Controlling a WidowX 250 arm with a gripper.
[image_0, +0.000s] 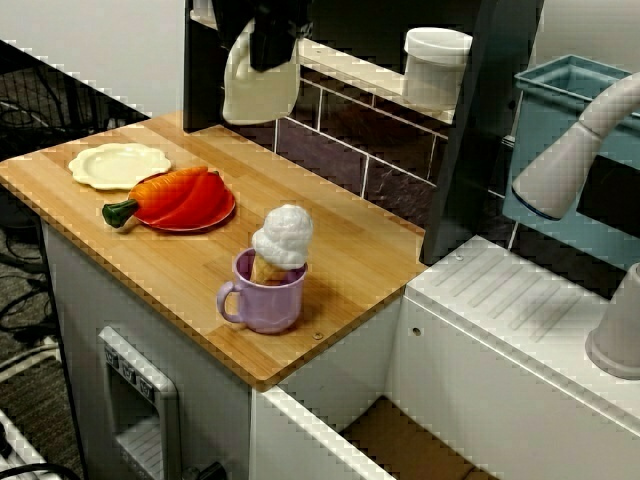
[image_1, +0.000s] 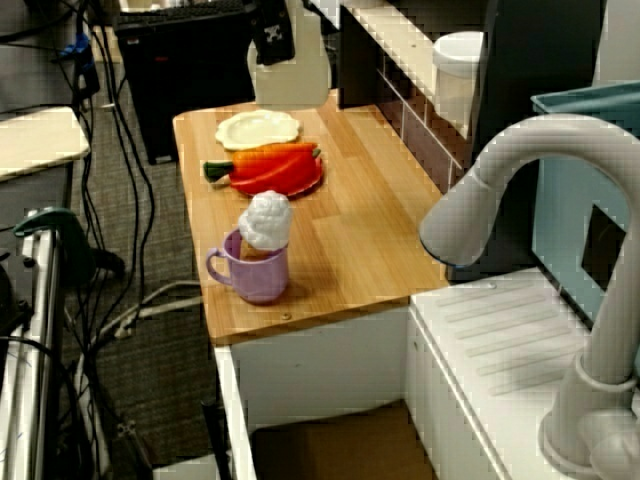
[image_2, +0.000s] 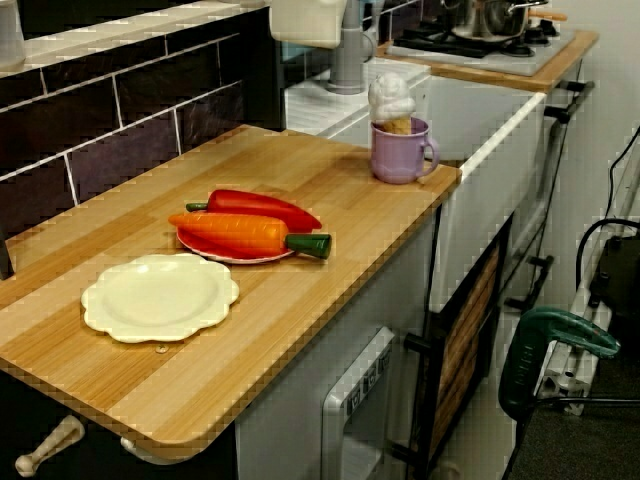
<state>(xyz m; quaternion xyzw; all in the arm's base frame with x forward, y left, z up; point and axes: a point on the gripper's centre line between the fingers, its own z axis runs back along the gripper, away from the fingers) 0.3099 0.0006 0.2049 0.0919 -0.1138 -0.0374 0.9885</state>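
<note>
My dark gripper (image_0: 272, 45) hangs high over the middle of the wooden counter (image_0: 350, 250), in the view from the front; the view from the right end shows the gripper (image_1: 272, 38) too. A white rounded shape (image_0: 260, 90) sits just under it, and I cannot tell whether it is held. On the counter is a pale yellow plate (image_0: 118, 165). Beside it a red plate (image_0: 222, 212) carries a carrot (image_0: 165, 190) and a red pepper (image_0: 200, 203). A purple mug (image_0: 268, 295) with a white ice cream cone (image_0: 284, 235) stands near the front edge.
A white canister (image_0: 437, 65) stands on the shelf above the dark tiled back wall. A grey faucet (image_0: 570, 160) arches over the white sink unit to the right, with a grey base below it. A stove with a pot (image_2: 490, 20) lies beyond the sink.
</note>
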